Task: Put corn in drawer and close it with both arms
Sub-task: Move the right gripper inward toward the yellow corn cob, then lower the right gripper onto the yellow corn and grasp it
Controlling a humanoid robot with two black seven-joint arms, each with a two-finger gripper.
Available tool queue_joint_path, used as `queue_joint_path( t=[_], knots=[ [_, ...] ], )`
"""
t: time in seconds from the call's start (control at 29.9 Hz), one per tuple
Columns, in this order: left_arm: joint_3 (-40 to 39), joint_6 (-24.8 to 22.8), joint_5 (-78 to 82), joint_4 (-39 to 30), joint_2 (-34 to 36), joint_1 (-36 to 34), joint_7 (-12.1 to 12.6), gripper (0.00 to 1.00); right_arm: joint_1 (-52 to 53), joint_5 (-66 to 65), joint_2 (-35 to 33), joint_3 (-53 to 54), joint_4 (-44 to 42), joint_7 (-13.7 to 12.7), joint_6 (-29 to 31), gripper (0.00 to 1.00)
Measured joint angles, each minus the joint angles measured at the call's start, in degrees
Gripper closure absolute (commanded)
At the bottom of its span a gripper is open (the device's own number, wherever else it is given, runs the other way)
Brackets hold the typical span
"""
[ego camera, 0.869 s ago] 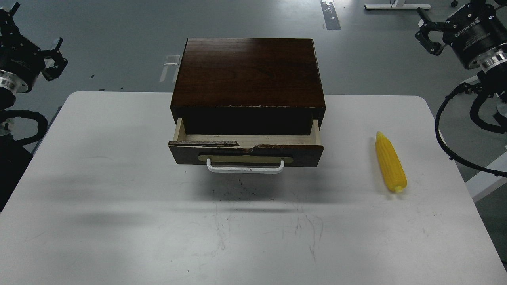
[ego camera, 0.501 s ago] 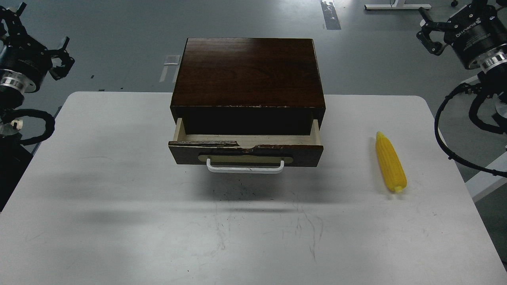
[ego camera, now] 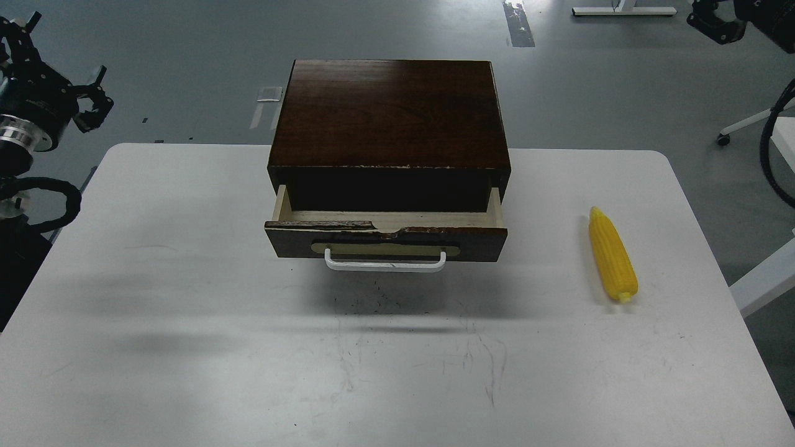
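The yellow corn (ego camera: 612,256) lies on the white table (ego camera: 186,279) at the right, stub end toward me, well apart from the box. The dark brown drawer (ego camera: 292,241), with its white bar handle (ego camera: 385,264), stands partly pulled out of the brown box (ego camera: 388,112); a strip of pale interior shows and looks empty. My left gripper (ego camera: 59,65) hovers off the table's far left corner, fingers spread, empty. Only a dark bit of my right gripper (ego camera: 714,17) shows at the top right edge, far above the corn.
Black cables hang at the left edge (ego camera: 43,198) and at the right edge (ego camera: 773,155). A white frame part (ego camera: 767,279) sits beside the table's right edge. The grey floor lies beyond the table.
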Motion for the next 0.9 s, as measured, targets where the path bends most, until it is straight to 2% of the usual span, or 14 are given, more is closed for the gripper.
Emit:
queue_joint_path(
  t=[0.17, 0.43, 0.67, 0.9],
  knots=[
    [-0.4, 0.0, -0.2, 0.0, -0.1, -0.1, -0.9, 0.01, 8.9, -12.6, -0.4, -12.1, 2.5, -3.0, -1.5, 0.0],
    [-0.5, 0.0, -0.4, 0.1, 0.7, -0.4, -1.3, 0.01, 11.0, -41.7, -0.4, -21.5, 11.5, -8.8, -11.4, 0.0],
    [-0.4, 0.0, -0.3, 0.0, 0.9, -0.1, -1.3, 0.01, 6.7, -47.7, -0.1, -26.5, 13.0, -9.5, -14.3, 0.0],
    [0.1, 0.0, 0.1, 0.0, 0.5, -0.1, -0.9, 0.01, -1.8, -50.9, 4.5, -26.9, 12.5, -10.4, -17.2, 0.0]
  ],
)
